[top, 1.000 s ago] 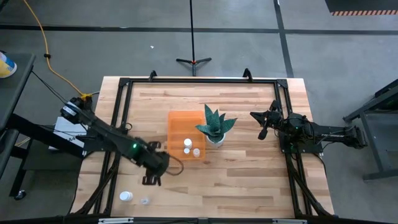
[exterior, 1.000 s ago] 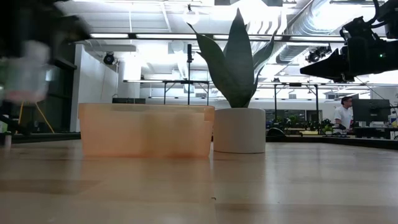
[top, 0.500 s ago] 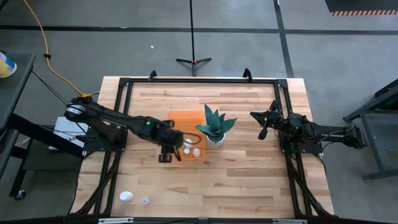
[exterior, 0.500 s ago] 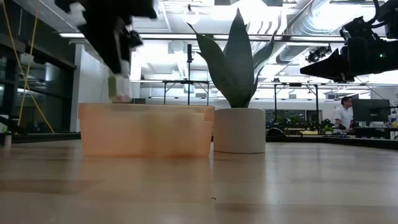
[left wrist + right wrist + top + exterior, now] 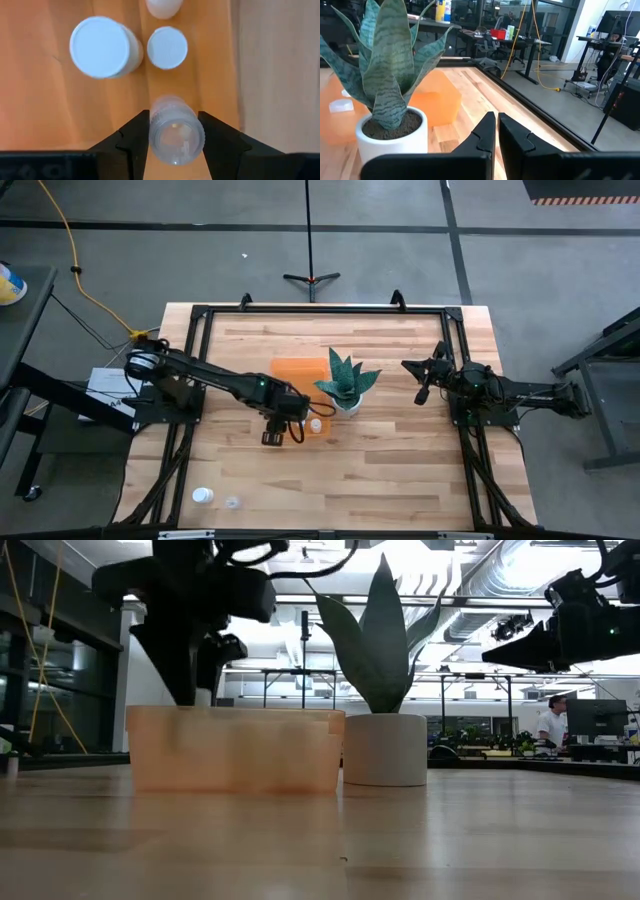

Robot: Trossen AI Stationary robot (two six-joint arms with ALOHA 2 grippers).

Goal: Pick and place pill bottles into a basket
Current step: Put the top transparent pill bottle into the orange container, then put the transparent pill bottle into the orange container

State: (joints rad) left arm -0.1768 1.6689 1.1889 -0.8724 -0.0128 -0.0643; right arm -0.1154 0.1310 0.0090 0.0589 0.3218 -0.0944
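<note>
Left gripper (image 5: 174, 131) over translucent orange ribbed plastic basket (image 5: 293, 372), jaws clamping a small translucent white pill bottle (image 5: 176, 131). Right gripper (image 5: 497, 131) idle, jaws closed together.

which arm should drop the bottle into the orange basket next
The left. Its gripper is shut on a pill bottle directly above the basket, where three other bottles already show. The right gripper waits shut and empty beyond the plant, away from the basket.
</note>
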